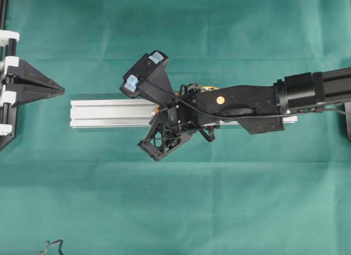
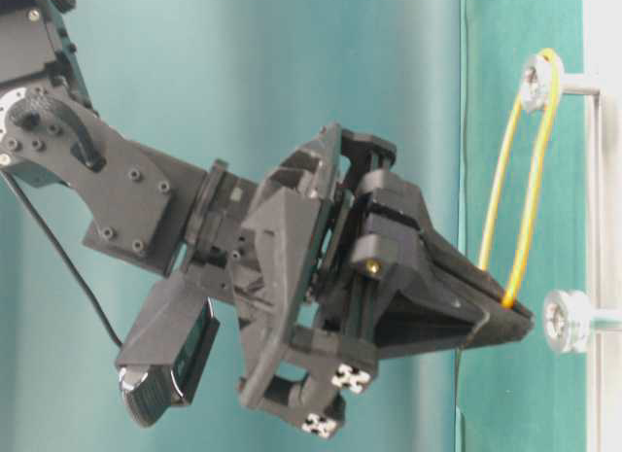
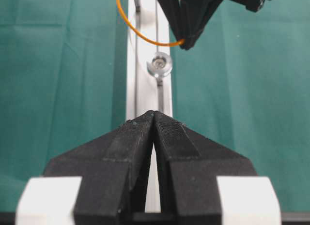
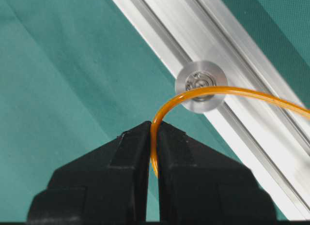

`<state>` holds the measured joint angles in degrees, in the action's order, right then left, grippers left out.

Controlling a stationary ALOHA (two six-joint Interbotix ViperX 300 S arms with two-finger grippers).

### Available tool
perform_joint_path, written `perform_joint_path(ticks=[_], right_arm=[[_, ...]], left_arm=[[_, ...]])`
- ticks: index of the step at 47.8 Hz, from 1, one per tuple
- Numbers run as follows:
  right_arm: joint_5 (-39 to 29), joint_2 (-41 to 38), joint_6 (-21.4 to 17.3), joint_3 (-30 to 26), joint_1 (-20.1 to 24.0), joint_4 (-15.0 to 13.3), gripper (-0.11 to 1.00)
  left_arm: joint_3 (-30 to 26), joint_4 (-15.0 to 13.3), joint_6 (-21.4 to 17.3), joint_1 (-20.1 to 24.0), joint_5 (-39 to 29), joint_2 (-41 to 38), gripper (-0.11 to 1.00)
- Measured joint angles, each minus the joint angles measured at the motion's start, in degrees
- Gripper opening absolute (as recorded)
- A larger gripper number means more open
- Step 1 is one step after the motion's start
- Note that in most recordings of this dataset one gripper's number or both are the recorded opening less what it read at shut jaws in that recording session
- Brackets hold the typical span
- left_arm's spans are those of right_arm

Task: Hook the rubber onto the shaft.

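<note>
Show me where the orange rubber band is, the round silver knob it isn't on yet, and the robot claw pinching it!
rubber band (image 2: 501, 180), table-level view, on its stretched left strand.
silver knob (image 2: 566, 321), table-level view, on its round head.
right gripper (image 4: 154, 133), right wrist view, between its fingertips.

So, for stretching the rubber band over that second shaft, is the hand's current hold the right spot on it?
Probably yes. The right hand pinches the rubber band at its free end, opposite the shaft it already loops. That end hangs off the rail, so coming from above and the side leaves the loop open to drop over the near shaft.
</note>
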<state>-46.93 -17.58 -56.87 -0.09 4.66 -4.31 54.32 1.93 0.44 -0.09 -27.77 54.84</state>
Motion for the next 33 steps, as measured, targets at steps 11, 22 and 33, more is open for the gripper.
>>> perform_joint_path(ticks=[11, 22, 33], right_arm=[[1.49, -1.23, -0.09, -0.70, -0.53, -0.18, 0.06], [2.55, -1.67, -0.09, -0.70, -0.79, -0.18, 0.06], [3.96, -2.20, -0.09, -0.70, -1.41, -0.18, 0.06]], left_arm=[[0.00, 0.00, 0.00, -0.09, 0.35, 0.09, 0.00], [0.00, 0.00, 0.00, -0.09, 0.62, 0.00, 0.00], [0.00, 0.00, 0.00, -0.09, 0.62, 0.00, 0.00]])
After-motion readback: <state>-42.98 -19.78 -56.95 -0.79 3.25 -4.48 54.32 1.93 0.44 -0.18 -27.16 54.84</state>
